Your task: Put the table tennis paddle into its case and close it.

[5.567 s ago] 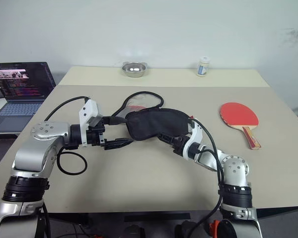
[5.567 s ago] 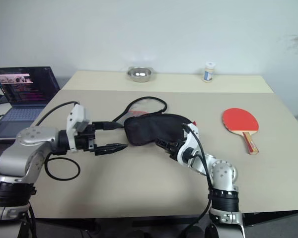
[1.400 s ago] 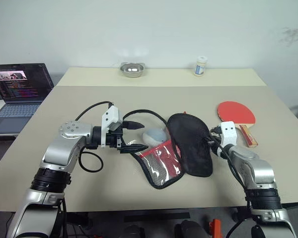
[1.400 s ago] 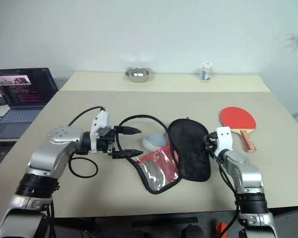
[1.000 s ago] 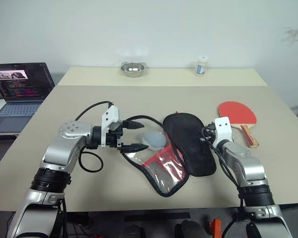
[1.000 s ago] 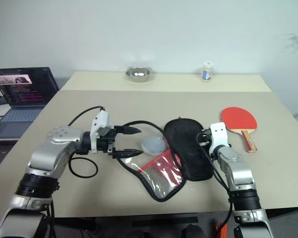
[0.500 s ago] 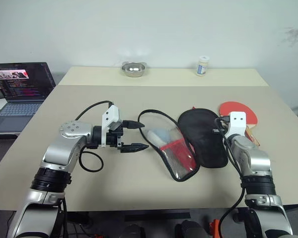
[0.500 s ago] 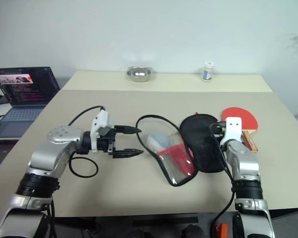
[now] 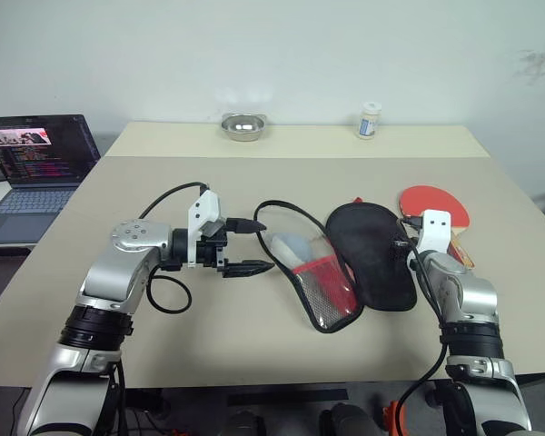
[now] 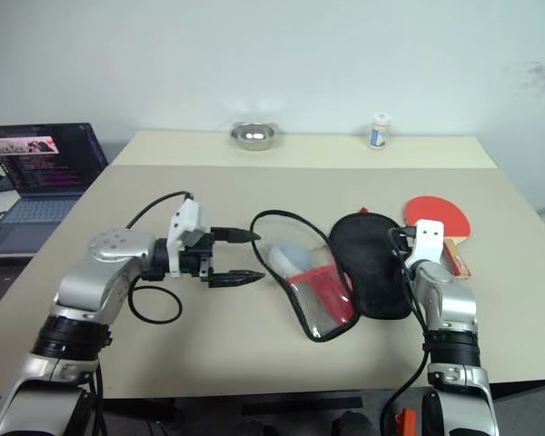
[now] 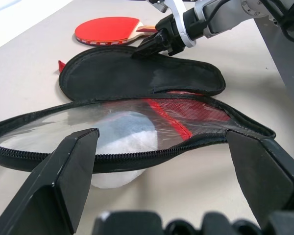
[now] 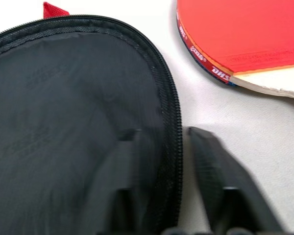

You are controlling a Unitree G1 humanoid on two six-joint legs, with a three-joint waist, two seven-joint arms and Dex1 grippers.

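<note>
The right gripper (image 12: 179, 171) straddles the zipped rim of the case (image 9: 368, 259): one finger lies on the black fabric, the other on the table (image 9: 254, 345) just outside the rim, jaws partly parted and clamping nothing. In the head views the right wrist hides part of the handle of the table tennis paddle (image 9: 433, 201), and the gripper itself shows poorly there. The paddle lies flat at the table's right side, just beside the case and outside it. Compared with a second ago, the case lies in much the same place, and the right gripper has kept much the same pose. The case lies unzipped: a black fabric half, and a half of clear film and red mesh with a pale soft lump (image 11: 120, 147) under it. The left gripper (image 9: 252, 246) hovers spread wide, empty, near the case's open edge.
</note>
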